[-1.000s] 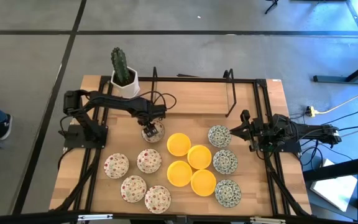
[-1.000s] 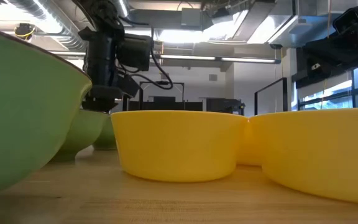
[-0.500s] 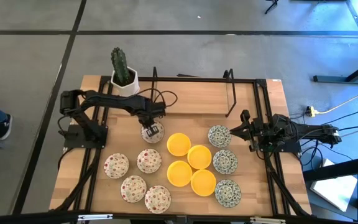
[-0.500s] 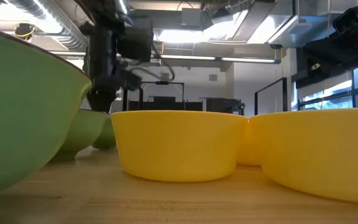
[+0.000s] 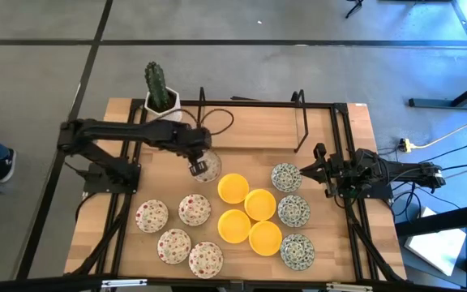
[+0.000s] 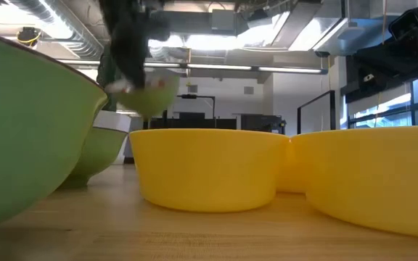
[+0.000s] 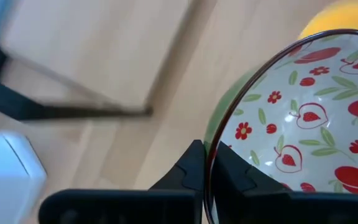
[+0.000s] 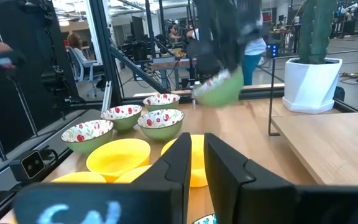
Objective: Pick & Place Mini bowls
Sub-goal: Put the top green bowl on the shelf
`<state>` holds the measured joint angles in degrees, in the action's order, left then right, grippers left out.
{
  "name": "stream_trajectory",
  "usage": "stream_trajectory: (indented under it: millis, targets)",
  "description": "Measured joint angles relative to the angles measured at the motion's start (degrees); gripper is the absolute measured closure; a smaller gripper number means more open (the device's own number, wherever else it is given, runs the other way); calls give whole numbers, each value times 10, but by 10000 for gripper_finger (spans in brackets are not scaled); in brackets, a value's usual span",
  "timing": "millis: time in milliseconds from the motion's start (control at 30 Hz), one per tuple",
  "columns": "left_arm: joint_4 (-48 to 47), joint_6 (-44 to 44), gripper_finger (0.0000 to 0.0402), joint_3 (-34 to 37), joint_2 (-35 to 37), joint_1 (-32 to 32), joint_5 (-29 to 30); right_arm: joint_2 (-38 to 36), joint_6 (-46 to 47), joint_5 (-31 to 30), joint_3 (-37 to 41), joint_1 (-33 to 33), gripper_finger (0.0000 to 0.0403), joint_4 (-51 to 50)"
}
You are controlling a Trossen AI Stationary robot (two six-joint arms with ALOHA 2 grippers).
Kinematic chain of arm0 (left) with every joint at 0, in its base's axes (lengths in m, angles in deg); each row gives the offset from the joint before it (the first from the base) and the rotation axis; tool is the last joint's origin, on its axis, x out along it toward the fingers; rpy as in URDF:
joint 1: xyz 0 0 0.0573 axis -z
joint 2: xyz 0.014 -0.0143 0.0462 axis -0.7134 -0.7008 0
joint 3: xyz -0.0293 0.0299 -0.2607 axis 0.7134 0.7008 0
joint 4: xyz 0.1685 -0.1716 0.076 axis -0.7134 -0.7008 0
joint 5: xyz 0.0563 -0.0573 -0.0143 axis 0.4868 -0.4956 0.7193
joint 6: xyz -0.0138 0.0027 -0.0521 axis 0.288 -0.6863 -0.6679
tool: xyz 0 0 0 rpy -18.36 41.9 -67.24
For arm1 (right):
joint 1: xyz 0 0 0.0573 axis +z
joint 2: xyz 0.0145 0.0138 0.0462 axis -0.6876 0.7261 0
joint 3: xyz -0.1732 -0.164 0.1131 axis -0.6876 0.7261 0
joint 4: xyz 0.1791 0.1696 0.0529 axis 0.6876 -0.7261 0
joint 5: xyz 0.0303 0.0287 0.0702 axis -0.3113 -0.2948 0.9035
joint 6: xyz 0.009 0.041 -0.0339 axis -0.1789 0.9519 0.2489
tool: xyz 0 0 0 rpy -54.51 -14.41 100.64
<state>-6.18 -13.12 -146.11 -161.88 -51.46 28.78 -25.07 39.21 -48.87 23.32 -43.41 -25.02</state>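
Observation:
My left gripper (image 5: 197, 168) is shut on a mini bowl (image 5: 208, 166), white with red fruit and flower print inside and green outside. The bowl hangs above the table behind the yellow bowls (image 6: 149, 94). Several more red-print bowls (image 5: 174, 246), several yellow ones (image 5: 259, 203) and three green-grey ones (image 5: 293, 210) rest on their bases on the wooden table. My right gripper (image 5: 305, 172) waits at the table's right side, narrowly open with nothing between its fingers (image 8: 182, 155). My left gripper pinches the bowl's rim (image 7: 209, 155), one finger inside the bowl and one outside. The fingers slant down from the table's left side. The bowl is lifted clear of the table and hangs tilted from the fingers (image 6: 149, 94).
A white pot with a green cactus (image 5: 162, 101) stands at the table's far left corner. A thin black metal frame (image 5: 302, 122) rises along the far edge. Bare wood lies between the frame and the bowls.
My left gripper has risen and tipped, taking the red-print bowl up with it. The bowl stood on the table a second ago and now hangs tilted, clear of the wood. The other bowls have kept their places.

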Motion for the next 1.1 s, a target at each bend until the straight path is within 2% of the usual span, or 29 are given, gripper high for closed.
stream_trajectory:
  millis: [233,367,533,667,800,900,1100]
  targets:
    - [13,15,395,-122,18,24,119,0,-2,0,0,0,357,-1]
    - [32,74,396,-207,-12,-6,134,0,-2,0,0,0,357,-1]
    - [28,132,396,-320,-92,-81,96,0,0,0,0,0,357,-1]
    - [18,197,396,-398,-174,-143,13,0,0,0,0,0,357,-1]
    - [-41,285,396,-473,-252,-198,-70,0,0,0,0,0,357,-1]
    - [-93,334,394,-518,-302,-229,-96,0,0,0,0,0,357,-1]
    - [-142,353,396,-560,-375,-271,-127,0,0,0,0,0,357,-1]
